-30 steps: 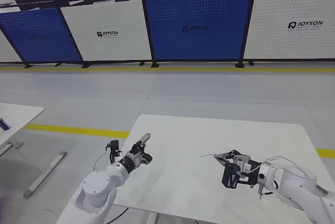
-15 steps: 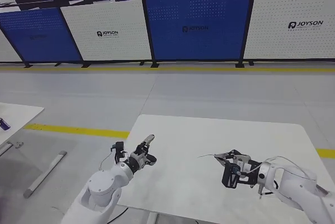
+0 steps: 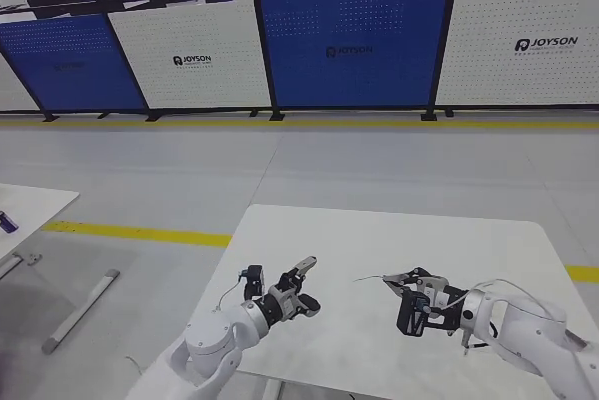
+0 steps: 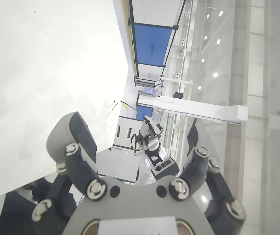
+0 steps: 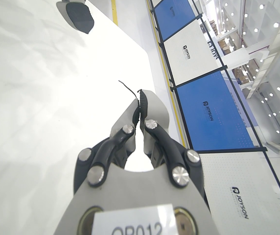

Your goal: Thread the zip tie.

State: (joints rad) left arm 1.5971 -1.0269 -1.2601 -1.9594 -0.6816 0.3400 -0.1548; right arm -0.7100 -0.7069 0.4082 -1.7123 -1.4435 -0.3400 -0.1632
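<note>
Lower right, right gripper (image 3: 391, 284) pinches the zip tie (image 3: 372, 278) — light, whippy; spread left gripper (image 3: 307, 287) should likely take its tip

We saw left gripper (image 3: 304, 285) travel from table's (image 3: 379, 230) near-left edge inward over tabletop. First half-second brought small shift only. Second half-second brought larger sweep toward right gripper (image 3: 391, 284). Gap between both narrowed, though they ended well apart. Its forearm (image 3: 241, 325) followed, ending over table edge. Wrist possibly rolled slightly; we couldn't judge from above.
</note>
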